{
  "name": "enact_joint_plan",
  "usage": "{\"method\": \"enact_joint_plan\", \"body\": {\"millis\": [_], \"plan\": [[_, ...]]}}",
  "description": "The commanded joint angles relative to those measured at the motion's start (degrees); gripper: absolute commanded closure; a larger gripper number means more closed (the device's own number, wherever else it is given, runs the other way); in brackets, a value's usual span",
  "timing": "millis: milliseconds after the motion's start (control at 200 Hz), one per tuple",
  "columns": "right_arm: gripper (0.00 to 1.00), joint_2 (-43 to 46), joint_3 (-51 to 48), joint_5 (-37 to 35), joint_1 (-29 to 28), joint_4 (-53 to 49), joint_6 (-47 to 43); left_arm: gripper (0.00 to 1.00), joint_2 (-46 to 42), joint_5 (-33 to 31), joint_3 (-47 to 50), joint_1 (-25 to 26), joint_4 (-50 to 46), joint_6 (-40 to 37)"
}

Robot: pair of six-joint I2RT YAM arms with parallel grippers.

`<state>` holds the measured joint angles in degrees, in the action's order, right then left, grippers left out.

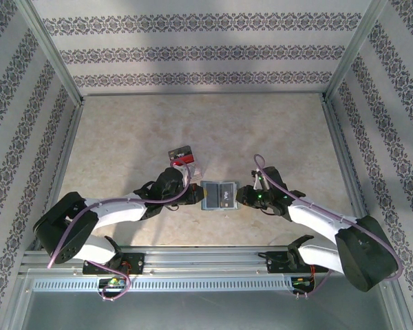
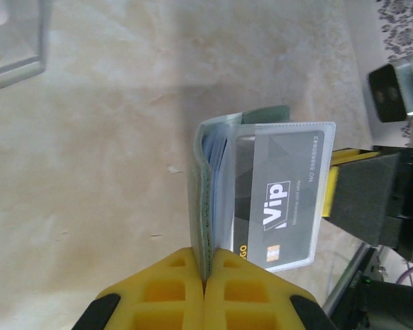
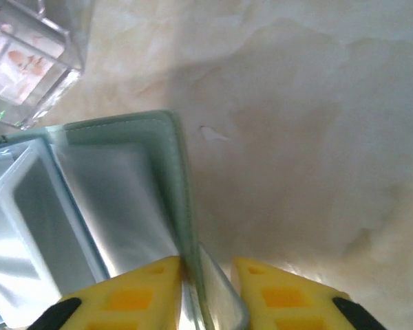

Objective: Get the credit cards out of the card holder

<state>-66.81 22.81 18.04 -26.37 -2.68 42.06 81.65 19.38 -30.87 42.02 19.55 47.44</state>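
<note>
Both arms reached inward at frame centre. Left end effector (image 2: 205, 271) clamped the soft teal card holder (image 2: 213, 185); right end effector (image 3: 208, 275) narrowly straddled its edge. Glossy grey credit card (image 2: 282, 199) still sleeved.

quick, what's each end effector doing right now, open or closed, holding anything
Left end effector: closed on the edge of the card holder.
Right end effector: partly open, fingers either side of the card holder's edge; a firm grip cannot be told.

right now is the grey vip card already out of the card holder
No, in the left wrist view the grey VIP card sits inside a clear sleeve of the card holder, whose edge the left claw pinches.
</note>
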Motion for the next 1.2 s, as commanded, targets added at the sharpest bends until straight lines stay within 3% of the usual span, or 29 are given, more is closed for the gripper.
{"method": "enact_joint_plan", "body": {"millis": [0, 165, 420, 665, 854, 1054, 1194], "plan": [[0.72, 0.67, 1.77, -6.03, 1.12, -5.25, -0.65, 1.00, 1.37, -1.11, -0.09, -1.40, -4.68, 0.53], [0.70, 3.46, 2.60, -7.20, 2.12, -8.51, -1.52, 0.98, 2.81, -0.22, 0.26, -2.66, -5.22, 1.50], [0.66, 5.78, 6.89, -10.92, -1.22, -15.13, -2.69, 0.73, 1.01, -0.71, -0.62, -3.52, -10.15, 1.14], [0.66, 6.43, 10.62, -14.48, -5.21, -19.04, -2.07, 0.51, -4.77, -4.93, -3.08, -3.59, -21.45, -0.46], [0.67, 6.30, 13.73, -15.36, -8.04, -20.84, -3.10, 0.47, -8.28, -9.72, -4.82, -3.59, -28.36, 0.45], [0.67, 3.44, 18.84, -18.26, -12.83, -22.47, -4.26, 0.47, -9.56, -11.18, -7.45, -2.15, -28.17, 1.77], [0.67, -1.03, 21.19, -16.51, -13.97, -20.83, -4.71, 0.49, -7.18, -13.44, -9.35, 0.44, -25.08, 2.48]]}}
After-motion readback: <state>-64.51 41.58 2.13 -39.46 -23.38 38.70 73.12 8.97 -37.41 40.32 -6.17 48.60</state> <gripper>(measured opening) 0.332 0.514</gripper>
